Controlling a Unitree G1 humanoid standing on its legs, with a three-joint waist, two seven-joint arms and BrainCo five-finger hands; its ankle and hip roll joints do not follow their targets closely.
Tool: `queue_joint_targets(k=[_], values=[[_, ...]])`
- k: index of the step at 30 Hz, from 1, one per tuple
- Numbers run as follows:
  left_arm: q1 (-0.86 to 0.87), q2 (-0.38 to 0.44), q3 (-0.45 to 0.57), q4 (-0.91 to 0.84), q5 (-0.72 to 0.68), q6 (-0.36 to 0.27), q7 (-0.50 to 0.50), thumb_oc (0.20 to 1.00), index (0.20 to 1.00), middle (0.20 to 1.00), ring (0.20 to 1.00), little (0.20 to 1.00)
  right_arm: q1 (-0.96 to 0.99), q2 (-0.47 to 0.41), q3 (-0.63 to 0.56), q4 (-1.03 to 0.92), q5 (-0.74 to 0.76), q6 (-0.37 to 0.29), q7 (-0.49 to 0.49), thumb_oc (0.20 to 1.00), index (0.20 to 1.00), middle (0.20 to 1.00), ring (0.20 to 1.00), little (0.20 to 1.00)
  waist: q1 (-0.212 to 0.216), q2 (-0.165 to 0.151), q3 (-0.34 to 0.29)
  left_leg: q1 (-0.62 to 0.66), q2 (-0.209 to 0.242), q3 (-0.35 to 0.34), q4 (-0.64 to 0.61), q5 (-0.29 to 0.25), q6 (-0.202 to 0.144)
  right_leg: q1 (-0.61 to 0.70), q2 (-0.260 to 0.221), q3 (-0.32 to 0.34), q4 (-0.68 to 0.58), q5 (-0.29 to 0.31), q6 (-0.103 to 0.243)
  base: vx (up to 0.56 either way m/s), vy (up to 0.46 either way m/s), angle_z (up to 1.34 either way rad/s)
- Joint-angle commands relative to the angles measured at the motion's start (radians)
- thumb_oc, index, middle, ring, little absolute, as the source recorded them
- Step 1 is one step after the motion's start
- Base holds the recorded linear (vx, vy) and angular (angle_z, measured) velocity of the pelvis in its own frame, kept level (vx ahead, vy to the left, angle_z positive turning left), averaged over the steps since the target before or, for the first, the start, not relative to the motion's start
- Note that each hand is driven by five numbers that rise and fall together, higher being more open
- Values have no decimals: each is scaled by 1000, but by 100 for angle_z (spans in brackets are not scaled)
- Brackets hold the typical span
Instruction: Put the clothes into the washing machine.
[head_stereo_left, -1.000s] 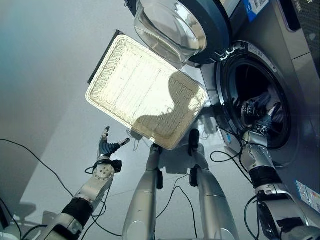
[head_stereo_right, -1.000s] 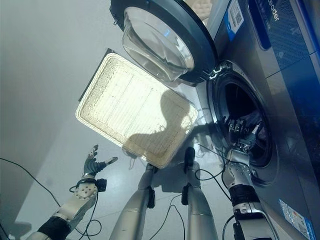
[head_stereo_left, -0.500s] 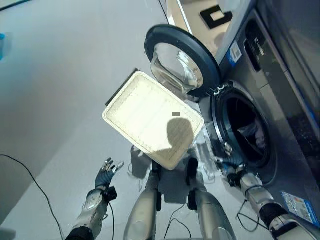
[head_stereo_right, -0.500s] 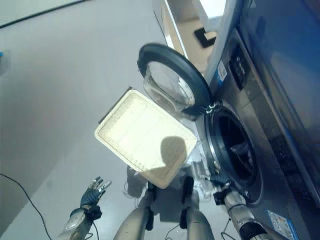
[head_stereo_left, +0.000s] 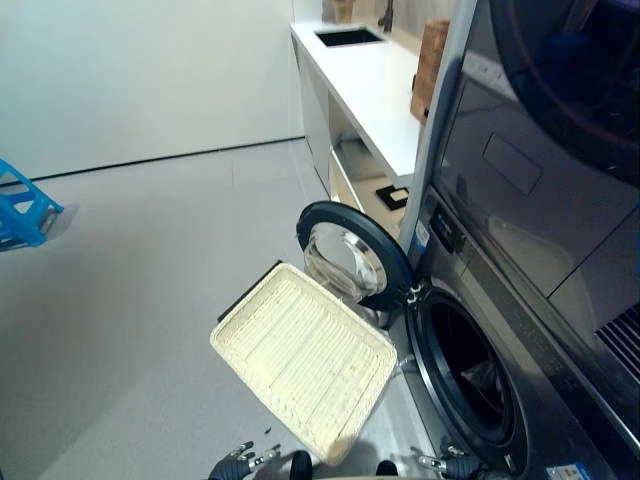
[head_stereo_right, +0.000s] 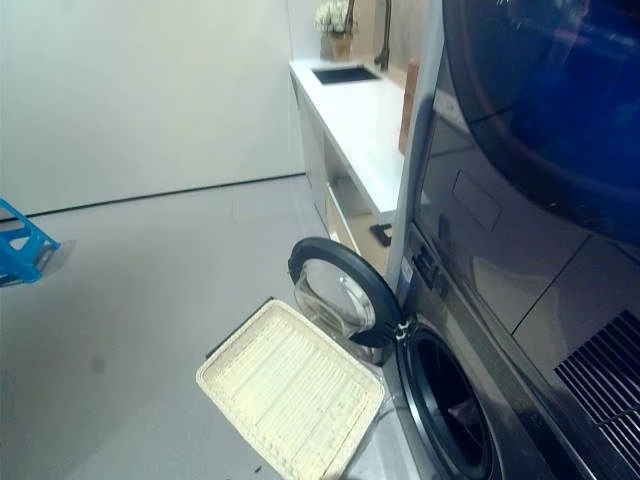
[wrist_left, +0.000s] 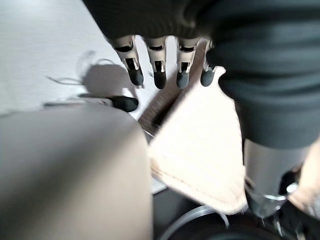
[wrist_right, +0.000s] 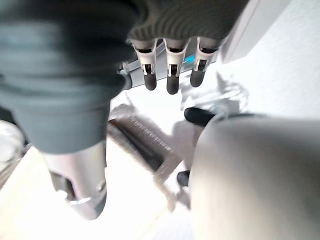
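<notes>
— Laundry (head_stereo_left: 487, 378) lies inside the drum, a pale bundle low behind the opening of the washing machine (head_stereo_left: 520, 330); the cream basket (head_stereo_left: 303, 357) on the floor beside it looks bare.

— And the hands?

— Both hang well above the floor; the left hand (wrist_left: 159, 70) shows straight, loose fingers holding nothing, and the right hand (wrist_right: 170, 67) looks the same — empty, fingers relaxed.

— So what could go wrong from here?

— The round door (head_stereo_left: 355, 255) stands swung wide just above the basket's far corner; probably a careless arm sweep would knock it, or nudge the basket. Whether any cloth trails over the drum's rim cannot be told; if it does, closing the door might pinch it.
</notes>
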Motion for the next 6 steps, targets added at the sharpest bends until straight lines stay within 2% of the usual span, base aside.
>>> queue_joint_targets(k=[1,3,6], values=[[-57,-22,-5,24,-8,-51,-6,1000,1000,1000,1000,1000,-53,1,23,-19,-61,-16,41,1000,1000,1000,1000,1000,1,-26,12,47,-97,17,47,-109,33,33,-26,17,48,-47,75,71,2,-1],[-55,-27,4,26,-21,-44,-2,1000,1000,1000,1000,1000,-51,1,34,-12,-112,12,74,1000,1000,1000,1000,1000,2,-31,3,57,-104,9,65,-125,39,49,-24,28,49,-53,71,79,-8,-1],[-57,-32,17,49,-5,-14,-10,1000,1000,1000,1000,1000,-47,2,38,15,-110,78,116,1000,1000,1000,1000,1000,7,-42,-15,83,-110,-4,72,-139,47,79,-19,36,50,-63,68,82,-24,4]])
